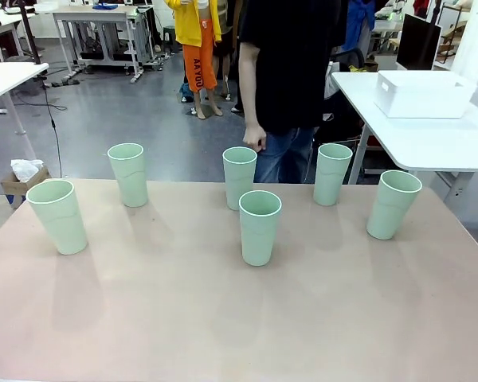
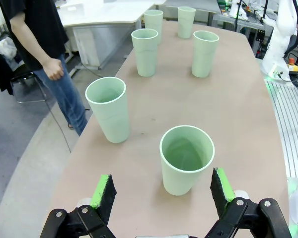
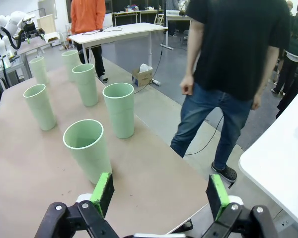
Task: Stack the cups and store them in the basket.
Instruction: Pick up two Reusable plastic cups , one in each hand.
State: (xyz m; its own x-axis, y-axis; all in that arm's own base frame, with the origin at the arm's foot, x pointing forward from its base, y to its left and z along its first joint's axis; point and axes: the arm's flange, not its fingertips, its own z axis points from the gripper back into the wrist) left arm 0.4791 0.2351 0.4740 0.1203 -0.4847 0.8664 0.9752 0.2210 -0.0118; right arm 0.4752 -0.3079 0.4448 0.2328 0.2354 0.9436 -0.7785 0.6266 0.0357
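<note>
Six cups [image 1: 260, 227]: pale mint, tall, tapered, all upright and unstacked, spread across the tan table [image 1: 143, 318]. White basket [image 1: 424, 94] sits on the side table [image 1: 430, 143], far right. Left gripper [image 2: 162, 186] and right gripper [image 3: 160, 192] both wide, empty.

The top edge cuts the person [image 1: 291, 72] off at the shoulders, and the table [image 1: 183, 318] hides the lower legs in the front view. I can't see the floor of the basket [image 1: 422, 94] behind its near wall.
</note>
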